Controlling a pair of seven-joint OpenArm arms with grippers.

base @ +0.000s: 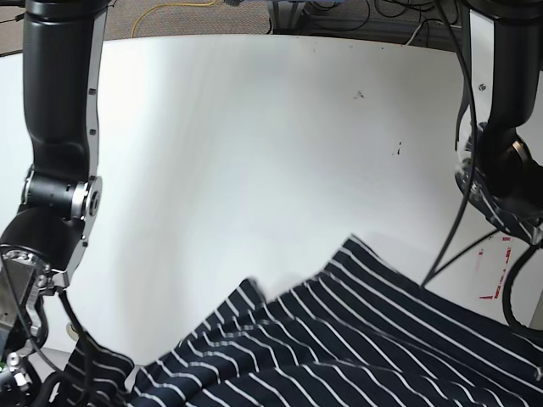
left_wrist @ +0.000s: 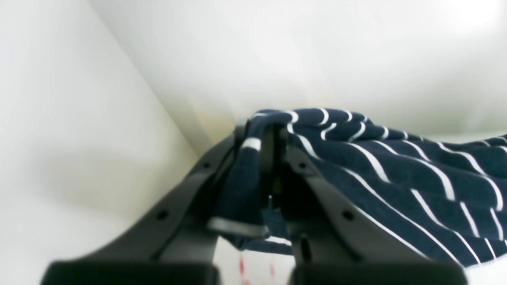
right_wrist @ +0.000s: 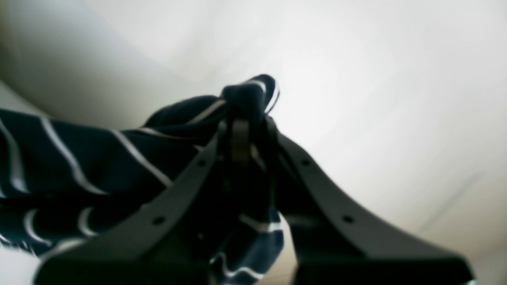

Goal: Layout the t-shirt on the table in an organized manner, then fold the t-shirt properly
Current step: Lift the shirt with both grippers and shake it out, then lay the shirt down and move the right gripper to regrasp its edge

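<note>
Both grippers clamped on the striped t-shirt [base: 373,314]. Left wrist view: left gripper [left_wrist: 265,130] pinches a gathered edge mid-frame; cloth runs off to the right edge. Right wrist view: right gripper [right_wrist: 247,118] grips a bunched fold near center, cloth spreading left and below. Base view: shirt creased across bottom of frame, one peak just below center, fabric reaching lower right and lower left. White table [base: 229,144] behind it, dark specks upper right, red-and-white tape [base: 494,267] at right. Cables [base: 407,10] along top edge, beyond table.
</note>
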